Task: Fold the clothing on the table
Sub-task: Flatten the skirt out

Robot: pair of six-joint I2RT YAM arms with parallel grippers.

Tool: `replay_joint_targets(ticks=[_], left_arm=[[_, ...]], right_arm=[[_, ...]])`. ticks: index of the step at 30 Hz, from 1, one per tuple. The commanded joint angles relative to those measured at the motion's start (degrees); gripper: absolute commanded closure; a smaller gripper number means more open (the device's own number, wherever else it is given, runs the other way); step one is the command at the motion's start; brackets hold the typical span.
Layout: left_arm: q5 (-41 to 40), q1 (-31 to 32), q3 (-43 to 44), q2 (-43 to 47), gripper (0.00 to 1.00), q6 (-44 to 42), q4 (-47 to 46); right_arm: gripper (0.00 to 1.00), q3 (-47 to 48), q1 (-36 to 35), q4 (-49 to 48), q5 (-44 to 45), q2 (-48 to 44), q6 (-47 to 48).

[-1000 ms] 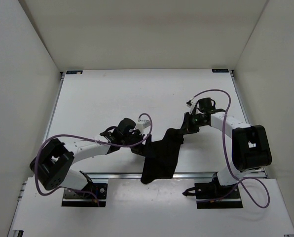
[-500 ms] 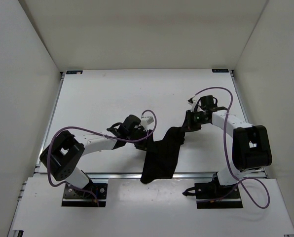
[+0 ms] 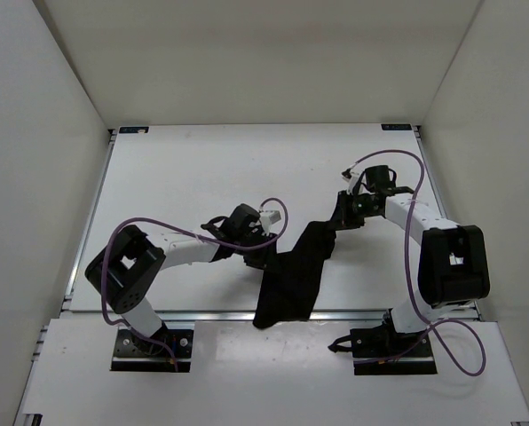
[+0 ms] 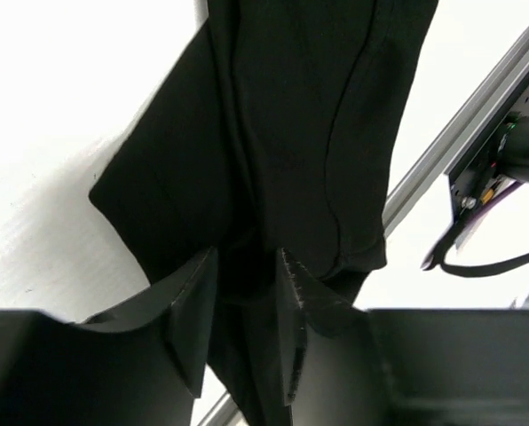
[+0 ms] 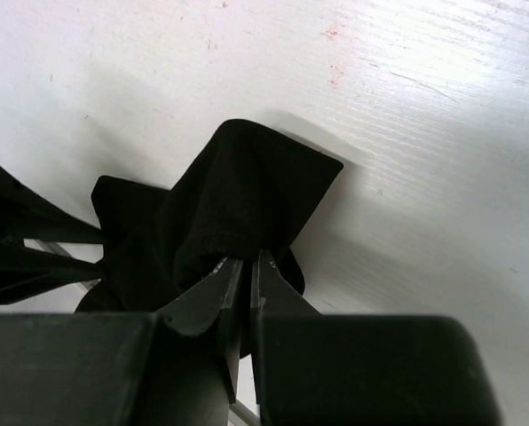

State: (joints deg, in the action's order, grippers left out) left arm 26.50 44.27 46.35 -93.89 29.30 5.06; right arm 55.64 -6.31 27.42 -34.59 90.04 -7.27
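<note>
The black clothing [image 3: 291, 280] lies in a long bunched strip on the white table [image 3: 202, 169], its lower end hanging over the near rail. My right gripper [image 3: 335, 224] is shut on the strip's far upper end; in the right wrist view the fingertips [image 5: 247, 259] pinch a folded corner of the clothing [image 5: 238, 195] just above the table. My left gripper [image 3: 263, 259] is at the strip's left edge, about halfway along. In the left wrist view the jaws [image 4: 247, 254] are closing on a thick fold of the clothing [image 4: 291, 133], which fills the gap between them.
White walls enclose the table on the left, back and right. A silver rail [image 3: 202, 313] runs along the near edge, seen also as the rail [image 4: 442, 151] beyond the cloth. The right arm's base bracket [image 4: 500, 164] and purple cables [image 3: 411, 257] are close by.
My left gripper dipped lower at the clothing's left edge and its jaws closed in on the fabric. My right gripper moved slightly farther back, keeping its hold on the upper end.
</note>
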Motion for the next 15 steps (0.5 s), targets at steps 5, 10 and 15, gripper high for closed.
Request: replay_joint_targets(ticks=[5, 10, 15], left_arm=[[1.9, 2.2, 2.3, -0.2, 0.88, -0.2, 1.3], [0.1, 0.7, 8.6, 0.4, 1.0, -2.0, 5.6], [-9.7, -9.0, 27.5, 2.1, 1.0, -11.0, 20.2]], right_arm=[[1.0, 3.5, 0.6, -1.0, -1.3, 1.0, 1.6], [1.0, 9.3, 1.9, 0.3, -1.5, 1.4, 2.2], [0.99, 26.3, 5.2, 3.4, -0.1, 2.2, 2.0]])
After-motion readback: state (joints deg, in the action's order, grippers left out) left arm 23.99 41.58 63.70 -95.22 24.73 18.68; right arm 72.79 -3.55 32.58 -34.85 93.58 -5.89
